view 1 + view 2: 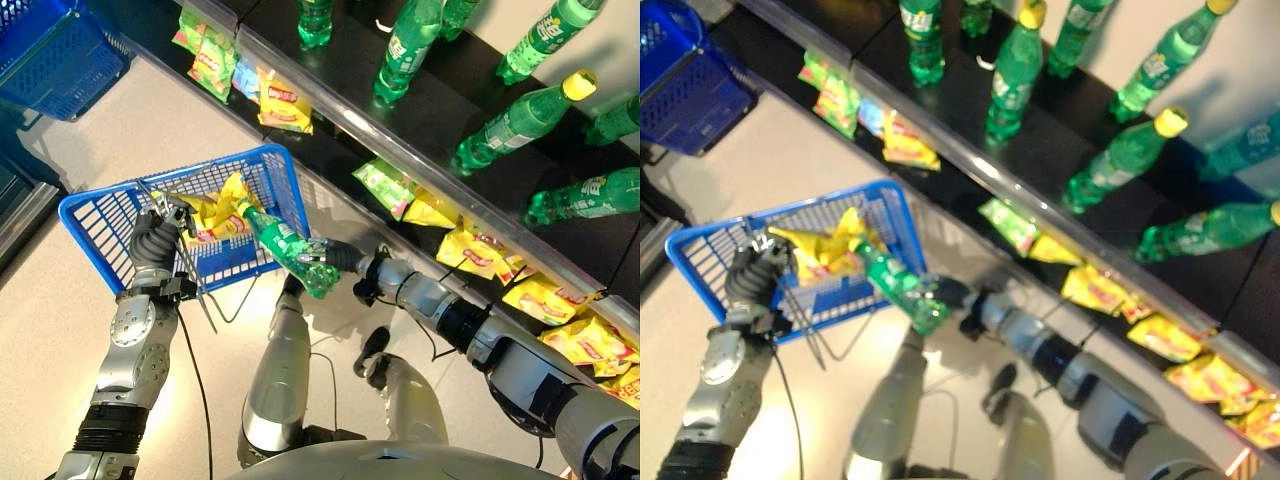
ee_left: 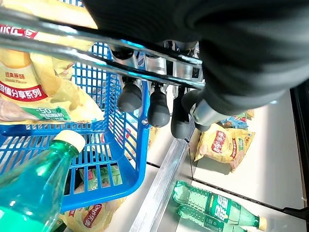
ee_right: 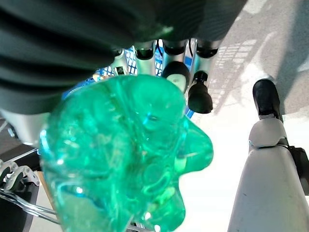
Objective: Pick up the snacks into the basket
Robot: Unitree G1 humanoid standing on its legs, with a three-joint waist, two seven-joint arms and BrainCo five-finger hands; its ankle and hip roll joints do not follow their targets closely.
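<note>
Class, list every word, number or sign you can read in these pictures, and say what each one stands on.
Yellow snack bag in the blue basket: "经典原味", "Classic Flavor", "分享系列" and "-50%".
Green bottle held in the right hand: label too small to read.
Shelf bottles: "雪碧" on the label.
Shelf snack bags: print too small to read.

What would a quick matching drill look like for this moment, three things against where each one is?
Things:
1. green bottle
2. blue basket
3. yellow snack bags

Places:
A. lying inside the basket
B. hanging by its metal handle from the left hand
C. held by its base in the right hand, cap pointing into the basket

Pairs: 1-C, 2-B, 3-A
</note>
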